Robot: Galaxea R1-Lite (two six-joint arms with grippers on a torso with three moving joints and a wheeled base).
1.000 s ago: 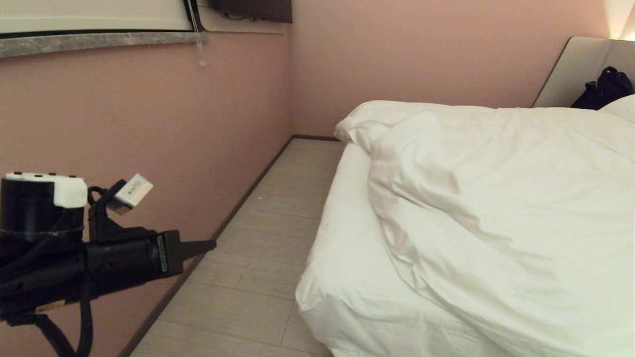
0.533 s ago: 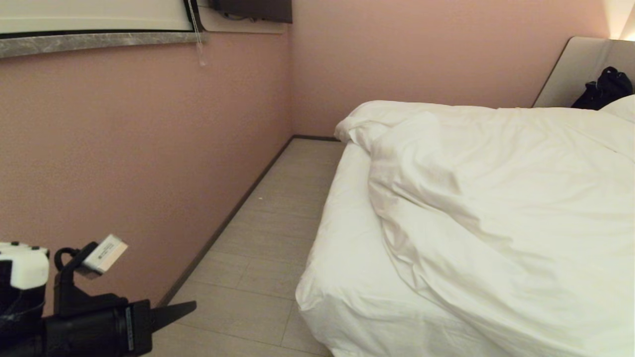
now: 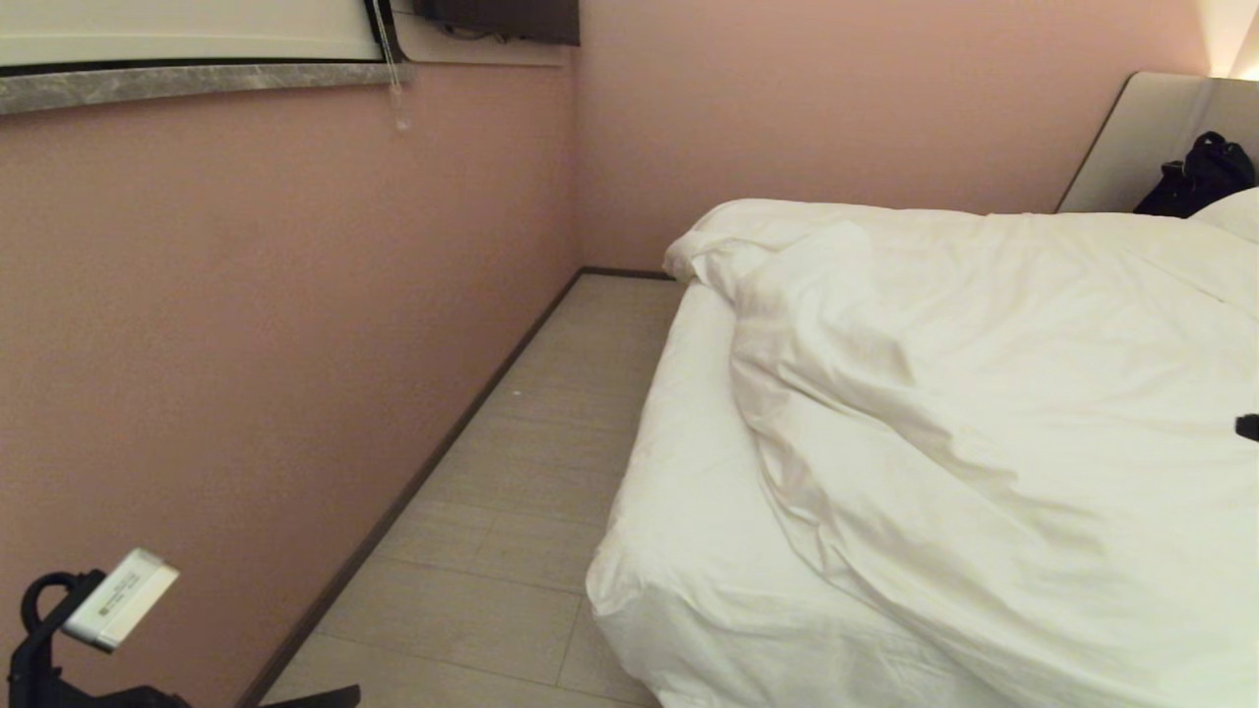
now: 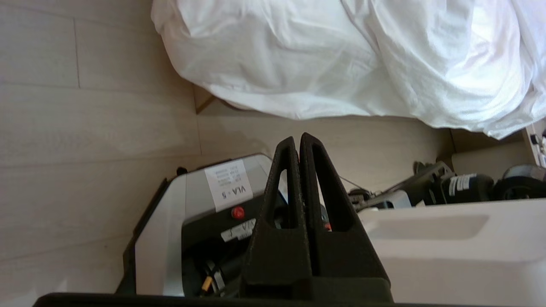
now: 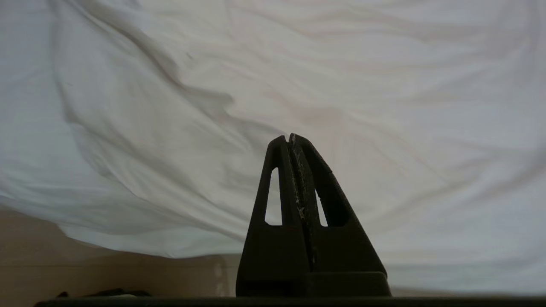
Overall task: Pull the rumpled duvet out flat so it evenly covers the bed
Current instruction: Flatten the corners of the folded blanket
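The duvet (image 3: 984, 413) is lying bunched toward the right of the bed (image 3: 679, 551), its left edge folding back in a thick diagonal ridge and leaving a long strip of the taut mattress sheet (image 3: 689, 442) showing bare along the side nearest the pink wall (image 3: 246, 324). At the far corner it is curling into a rumpled lump. Judging from this, the spreading is hardly begun: the quilt is not yet reaching the left side of the bed, and most of the pulling and smoothing is remaining to be done.

The right pincer (image 5: 291, 137) is hanging close over the creased white cloth, with both fingers pressed together and nothing between them; only folds of duvet are filling its wrist view, with a strip of floor beyond the hanging edge. Whether its tips are touching the fabric is hard to tell from that angle. In the head view only a small dark tip (image 3: 1247, 427) is showing at the right edge above the quilt, probably part of that arm.

The left pincer (image 4: 298, 136) is sitting low and well apart from the duvet, over the robot's own base (image 4: 183, 221) and the pale floor (image 3: 511, 462), likewise closed and gripping nothing. The bed's near corner is lying beyond its tips, across a stretch of floor. A dark bag (image 3: 1195, 177) is resting by the headboard (image 3: 1131, 138), beside a pillow (image 3: 1234, 211).
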